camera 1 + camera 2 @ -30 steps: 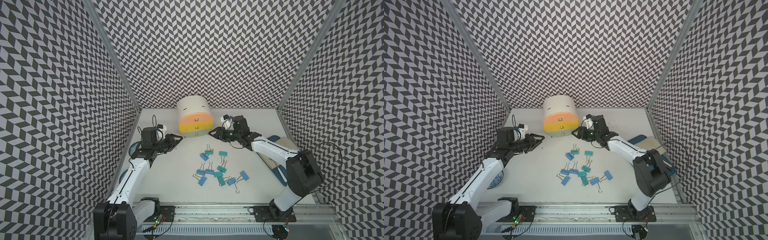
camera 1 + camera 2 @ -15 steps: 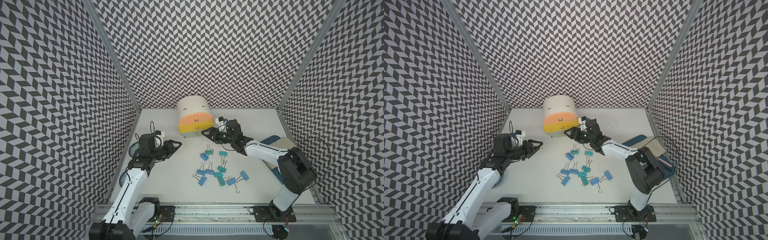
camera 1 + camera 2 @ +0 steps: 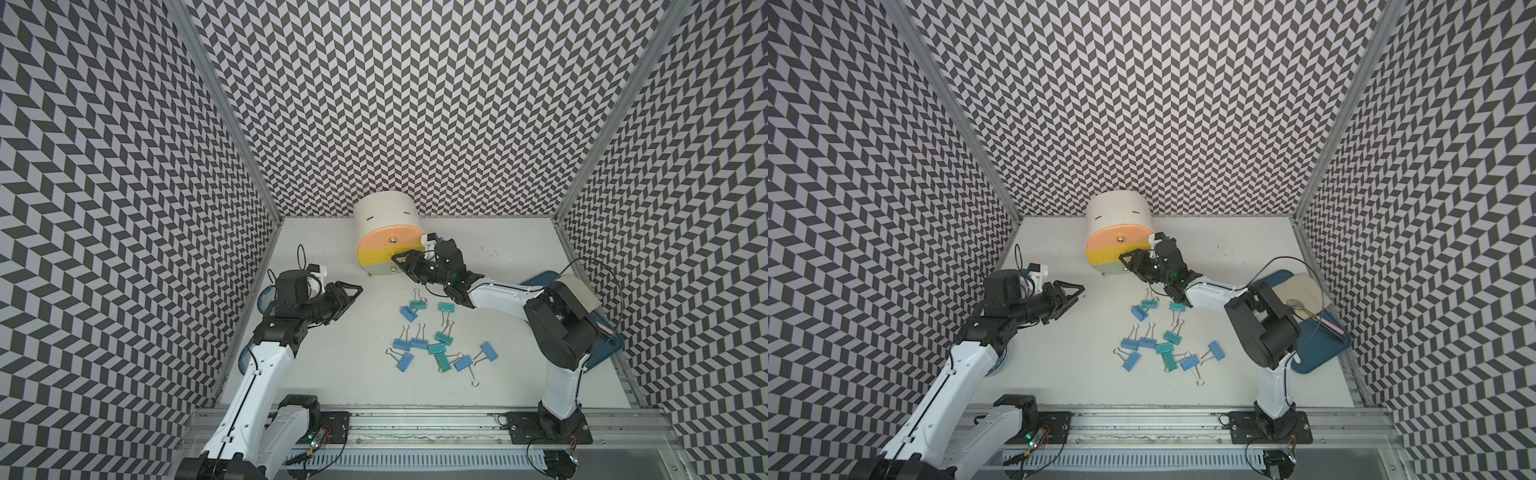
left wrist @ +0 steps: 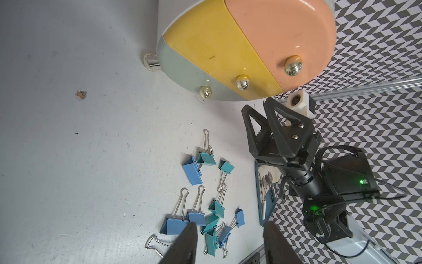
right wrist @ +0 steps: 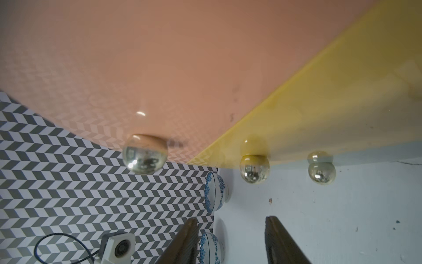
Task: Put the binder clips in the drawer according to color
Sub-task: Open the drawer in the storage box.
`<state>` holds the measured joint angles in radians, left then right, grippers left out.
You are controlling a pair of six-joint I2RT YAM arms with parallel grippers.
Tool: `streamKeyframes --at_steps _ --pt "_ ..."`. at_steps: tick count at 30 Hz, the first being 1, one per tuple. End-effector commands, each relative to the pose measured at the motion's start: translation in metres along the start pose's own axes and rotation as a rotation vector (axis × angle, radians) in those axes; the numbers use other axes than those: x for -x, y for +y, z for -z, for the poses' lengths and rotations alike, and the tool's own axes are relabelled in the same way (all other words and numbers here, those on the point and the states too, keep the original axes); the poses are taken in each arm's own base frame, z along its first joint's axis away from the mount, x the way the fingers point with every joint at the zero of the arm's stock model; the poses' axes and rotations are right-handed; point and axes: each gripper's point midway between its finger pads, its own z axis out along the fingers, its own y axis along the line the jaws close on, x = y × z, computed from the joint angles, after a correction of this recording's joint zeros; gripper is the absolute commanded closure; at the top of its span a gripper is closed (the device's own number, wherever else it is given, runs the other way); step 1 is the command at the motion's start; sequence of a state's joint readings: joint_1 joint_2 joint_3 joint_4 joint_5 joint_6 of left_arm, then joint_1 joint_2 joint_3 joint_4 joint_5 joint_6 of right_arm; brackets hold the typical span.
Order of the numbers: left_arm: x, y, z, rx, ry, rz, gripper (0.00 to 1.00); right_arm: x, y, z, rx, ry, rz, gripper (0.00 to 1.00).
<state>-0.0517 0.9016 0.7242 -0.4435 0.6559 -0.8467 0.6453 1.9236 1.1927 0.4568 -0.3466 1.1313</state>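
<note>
At table (image 3: 332,374) rear: drawer (image 3: 386,220), three fronts shut, facing forward for reach. Right gripper (image 3: 401,262): jaws parted, empty, poised at drawer face. Left gripper (image 3: 357,287): parted, empty, kept clear aside. Clips (image 3: 436,348): blue and teal, loose before drawer, unsorted. Yellow knob (image 5: 253,169): just beyond right fingertips, ungrasped; likely next pull.

My white-shelled, black-jointed arms (image 3: 266,374) end in my left end effector (image 3: 355,291) and right end effector (image 3: 399,266), both black triangular frames with white cameras (image 3: 319,272) and thin black cables (image 3: 301,254).
</note>
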Motion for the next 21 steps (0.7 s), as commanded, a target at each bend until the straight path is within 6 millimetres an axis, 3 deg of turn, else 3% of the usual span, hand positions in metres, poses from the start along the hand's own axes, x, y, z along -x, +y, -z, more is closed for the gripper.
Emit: streamKeyframes --at_steps 1,21 --pt "0.003 -0.013 0.009 -0.019 -0.017 -0.016 0.49 0.016 0.015 -0.008 0.064 -0.073 -0.012 0.53" --pt "-0.002 -0.020 0.014 -0.029 0.004 -0.025 0.49 0.022 0.001 -0.021 0.072 -0.159 -0.117 0.62"
